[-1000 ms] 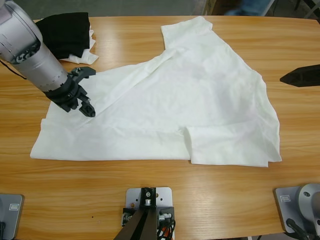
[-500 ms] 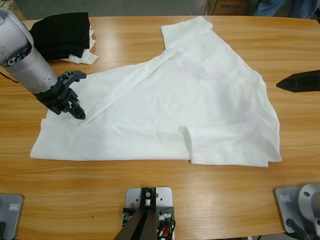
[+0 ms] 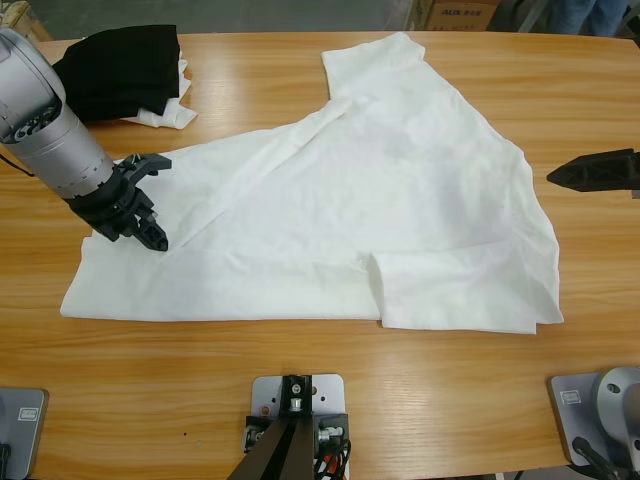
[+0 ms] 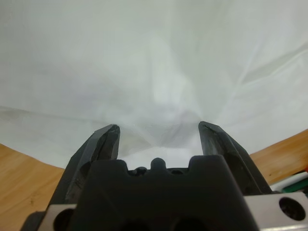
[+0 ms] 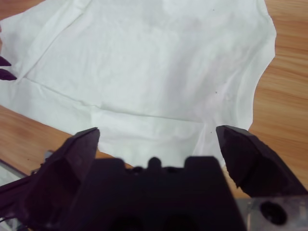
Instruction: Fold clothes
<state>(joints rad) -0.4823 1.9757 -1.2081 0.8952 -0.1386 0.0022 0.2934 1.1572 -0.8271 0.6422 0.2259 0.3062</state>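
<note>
Movement since the earlier high views is small: the left gripper (image 3: 148, 200) has slid further toward the table's left end along the white T-shirt (image 3: 380, 200), and the right gripper (image 3: 570, 175) has crept a little inward from the right edge. The shirt itself lies as before, spread wrinkled across the middle of the wooden table (image 3: 300, 350), one sleeve folded over near its lower hem. The left arm slants down from the upper left corner, its jaws parted and their tips at the shirt's left portion. The right gripper hangs over bare wood, just off the shirt's right edge. A folded black garment (image 3: 120, 65) sits at the far left corner, on a scrap of white cloth (image 3: 165, 115).

Left wrist view: the left gripper (image 4: 159, 132) stands with jaws spread, white fabric of the T-shirt (image 4: 144, 62) filling nearly the whole view between and beyond them, wood at the lower corners.

Right wrist view: the right gripper (image 5: 159, 137) is wide open, gripping nothing; the T-shirt (image 5: 144, 62) lies ahead of it, and the other gripper's tips (image 5: 6, 68) show at the left edge.
</note>
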